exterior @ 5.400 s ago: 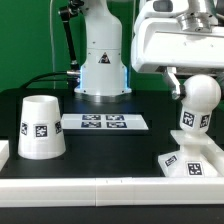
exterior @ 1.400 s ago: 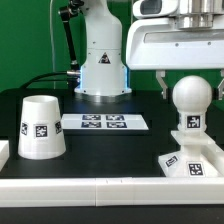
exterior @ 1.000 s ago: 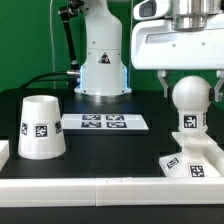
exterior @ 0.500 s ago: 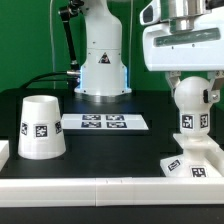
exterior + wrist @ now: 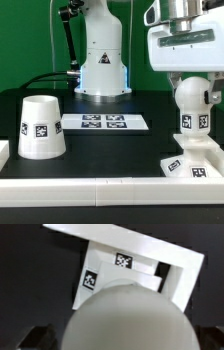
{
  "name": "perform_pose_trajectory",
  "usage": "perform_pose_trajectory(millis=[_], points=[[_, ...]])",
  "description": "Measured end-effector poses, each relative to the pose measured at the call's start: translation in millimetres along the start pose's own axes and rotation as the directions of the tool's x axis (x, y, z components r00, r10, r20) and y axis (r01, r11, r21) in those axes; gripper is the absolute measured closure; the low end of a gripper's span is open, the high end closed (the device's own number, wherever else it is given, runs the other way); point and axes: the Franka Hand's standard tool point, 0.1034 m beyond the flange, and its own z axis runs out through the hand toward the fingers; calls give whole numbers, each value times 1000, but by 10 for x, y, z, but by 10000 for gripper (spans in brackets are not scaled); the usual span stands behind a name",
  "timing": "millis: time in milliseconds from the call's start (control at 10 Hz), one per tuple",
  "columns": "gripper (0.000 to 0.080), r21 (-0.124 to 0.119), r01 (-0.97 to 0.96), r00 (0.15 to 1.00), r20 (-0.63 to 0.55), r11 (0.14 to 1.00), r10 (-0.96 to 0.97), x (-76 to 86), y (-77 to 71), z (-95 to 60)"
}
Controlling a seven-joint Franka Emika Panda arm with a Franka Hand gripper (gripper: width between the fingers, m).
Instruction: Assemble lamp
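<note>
The round-topped bulb post [image 5: 192,103] stands upright on the flared square base [image 5: 196,163] at the exterior view's right. My gripper [image 5: 193,88] is around the bulb's round head, with a finger on each side, and is still opening. In the wrist view the bulb head [image 5: 125,314] fills the space between the dark fingers [image 5: 36,338], with the tagged base [image 5: 150,252] beyond it. The cone-shaped shade [image 5: 40,126] stands on its own at the exterior view's left, wide end down.
The marker board [image 5: 104,122] lies flat mid-table in front of the robot pedestal [image 5: 103,60]. A white rail [image 5: 100,190] runs along the table's front edge, just below the base. A black cable hangs at the back left.
The gripper, already open around the bulb's head a second ago, has opened wider. The bulb post and base have stayed in the same spot. The shade has not moved.
</note>
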Motion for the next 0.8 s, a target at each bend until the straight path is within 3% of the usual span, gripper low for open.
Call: perform_pose_trajectory(millis=[200,400,800], points=[[101,3,201,980,-7,980,-201,2,-21,-9],[101,15,430,902,-26,903,-430,57,-42,-23],[101,6,624,781,-29,781,-624,63,-40,-23]])
